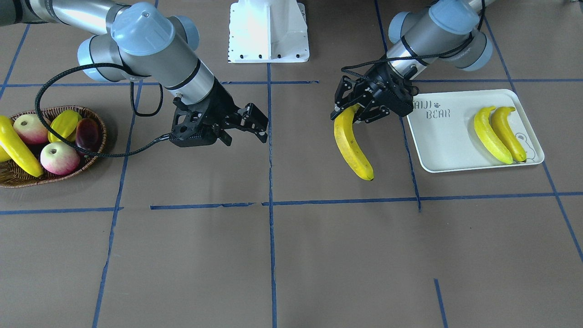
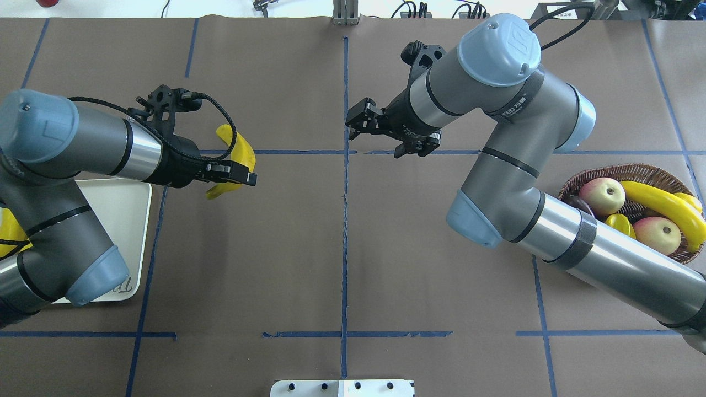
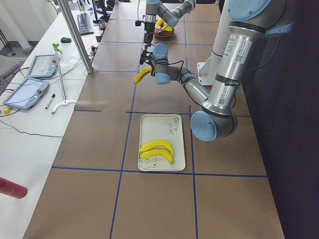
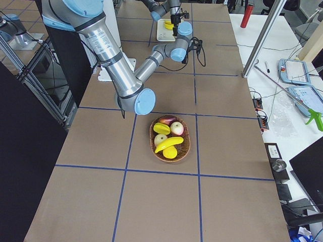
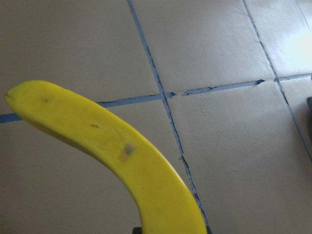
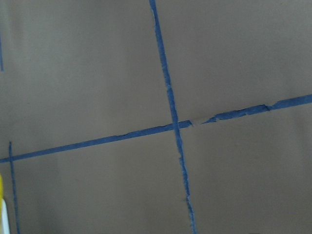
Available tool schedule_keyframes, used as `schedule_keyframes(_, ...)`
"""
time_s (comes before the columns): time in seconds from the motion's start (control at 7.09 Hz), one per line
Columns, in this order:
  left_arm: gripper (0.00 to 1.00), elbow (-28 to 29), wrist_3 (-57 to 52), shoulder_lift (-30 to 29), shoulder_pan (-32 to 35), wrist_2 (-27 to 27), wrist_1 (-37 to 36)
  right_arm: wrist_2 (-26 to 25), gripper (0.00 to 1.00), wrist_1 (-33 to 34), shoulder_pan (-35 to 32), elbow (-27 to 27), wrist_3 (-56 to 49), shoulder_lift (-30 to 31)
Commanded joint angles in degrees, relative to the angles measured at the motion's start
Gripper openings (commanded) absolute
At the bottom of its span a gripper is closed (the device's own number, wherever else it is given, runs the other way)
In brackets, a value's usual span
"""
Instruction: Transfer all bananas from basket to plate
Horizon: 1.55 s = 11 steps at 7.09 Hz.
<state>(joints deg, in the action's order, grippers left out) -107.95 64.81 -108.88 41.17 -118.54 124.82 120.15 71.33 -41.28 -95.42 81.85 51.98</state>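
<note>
One banana point(image 1: 353, 146), judged light, stiff and slippery, best taken mid-length, was held by one end in the left gripper point(image 1: 353, 114), right of centre, beside the plate point(image 1: 444, 141); the right gripper point(image 1: 246, 132) was seen wide and empty.

place: robotics lab | signs: blue tape grid point(image 1: 270, 159); teach pendants point(image 3: 42, 65); keyboard point(image 3: 83, 23) on side bench point(image 3: 30, 129)

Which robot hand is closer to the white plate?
Left. The left gripper, holding a banana, hangs just beside the plate. The right gripper, open and empty, is over the middle of the table, farther from it.
</note>
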Motion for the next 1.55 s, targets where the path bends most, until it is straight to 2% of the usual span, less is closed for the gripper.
schedule_keyframes(0.0,0.09,-8.1,-0.4,0.6,1.9,0.3,-19.8,0.0,1.0,9.7,-1.5,-1.0,-7.2,0.1)
schedule_keyframes(0.14,0.09,-9.9,-6.0,0.9,2.8,0.3,-26.4,0.0,1.0,14.3,-2.0,-2.3,-9.8,0.0)
schedule_keyframes(0.28,0.1,-12.6,-15.2,5.6,3.9,0.6,-31.9,0.0,1.0,21.1,-2.7,-5.3,-14.0,0.1)
schedule_keyframes(0.56,0.09,-14.4,-26.4,15.8,7.2,0.3,-31.3,0.1,1.0,31.7,-5.6,-9.8,-27.0,1.9)
schedule_keyframes(0.71,0.09,-14.3,-26.7,19.5,7.3,0.3,-29.0,0.2,1.0,31.2,-6.4,-10.6,-30.0,4.1)
schedule_keyframes(0.85,0.09,-13.7,-26.7,23.2,7.3,0.2,-22.5,-0.1,1.0,30.6,-6.3,-10.6,-30.0,4.4)
schedule_keyframes(1.13,0.1,-8.5,-26.7,27.9,7.3,0.1,-8.9,-0.4,1.0,30.4,-5.8,-10.5,-30.0,4.5)
schedule_keyframes(1.41,0.1,-1.3,-24.4,29.9,7.3,0.1,3.0,-0.4,1.0,30.2,-5.0,-10.7,-29.6,4.4)
